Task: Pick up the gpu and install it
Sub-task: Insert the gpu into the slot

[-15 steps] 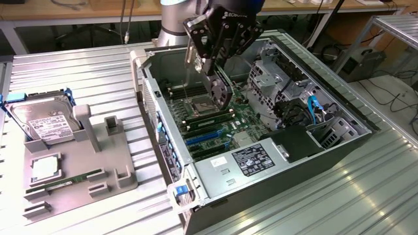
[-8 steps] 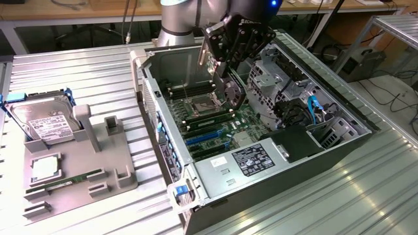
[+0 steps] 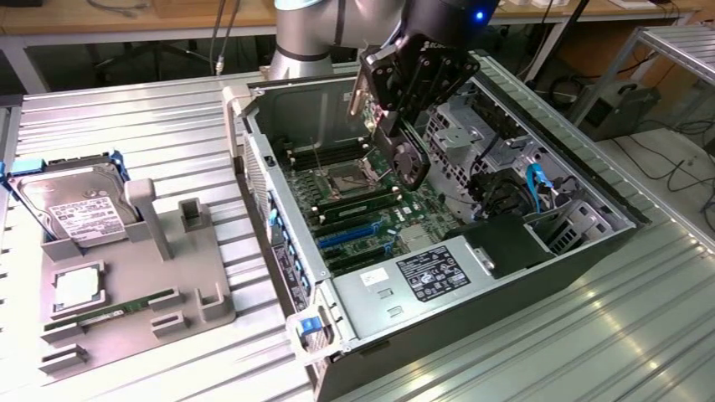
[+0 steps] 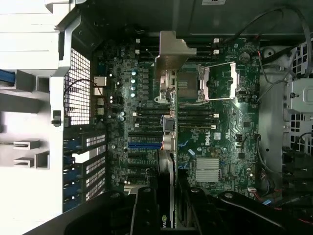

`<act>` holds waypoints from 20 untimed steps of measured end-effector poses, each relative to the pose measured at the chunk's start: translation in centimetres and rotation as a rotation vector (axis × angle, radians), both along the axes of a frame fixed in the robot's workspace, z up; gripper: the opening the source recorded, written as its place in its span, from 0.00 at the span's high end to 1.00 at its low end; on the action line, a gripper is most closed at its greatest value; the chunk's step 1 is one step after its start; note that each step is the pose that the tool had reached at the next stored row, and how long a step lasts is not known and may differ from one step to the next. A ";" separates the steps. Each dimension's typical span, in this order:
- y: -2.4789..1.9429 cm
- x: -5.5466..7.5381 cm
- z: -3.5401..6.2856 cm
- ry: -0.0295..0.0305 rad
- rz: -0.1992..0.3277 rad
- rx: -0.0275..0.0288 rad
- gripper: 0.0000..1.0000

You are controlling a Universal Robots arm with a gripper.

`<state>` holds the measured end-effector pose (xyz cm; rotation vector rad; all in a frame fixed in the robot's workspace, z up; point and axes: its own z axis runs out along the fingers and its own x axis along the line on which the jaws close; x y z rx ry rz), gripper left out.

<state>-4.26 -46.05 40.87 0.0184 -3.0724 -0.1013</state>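
Exterior view: the gripper [image 3: 393, 121] hung over the open computer case [image 3: 280, 251] at about 12 o'clock of the frame, jaws part-closed and clamped on the gpu [image 3: 407, 161]. The card was carried edge-down above the motherboard [image 3: 369, 209] and looked clear of it, probably so its lower edge could meet a slot squarely. The blue slots [image 3: 341, 237] lay toward 7 o'clock of the card, apart from it.

Wrist view: the gpu [image 4: 167, 132] read as a thin dark slab seen edge-on, with a silver end bracket [image 4: 172, 49] at its far end. The fingers [image 4: 142, 210] pressed on its two flat faces. Gripping by the upper edge likely kept the connector edge free.

The hard drive [image 3: 73, 213] sat in the grey parts holder [image 3: 179, 251] at 9 o'clock, well apart.
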 end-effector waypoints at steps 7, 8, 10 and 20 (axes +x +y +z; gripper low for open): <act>0.00 0.0 0.00 0.0000 0.000 0.0001 0.74; 0.00 0.0 0.00 -0.0001 0.000 0.0001 0.74; 0.00 0.0 0.00 0.0000 0.000 0.0001 0.74; 0.00 0.0 -0.02 -0.0183 0.121 0.0060 0.74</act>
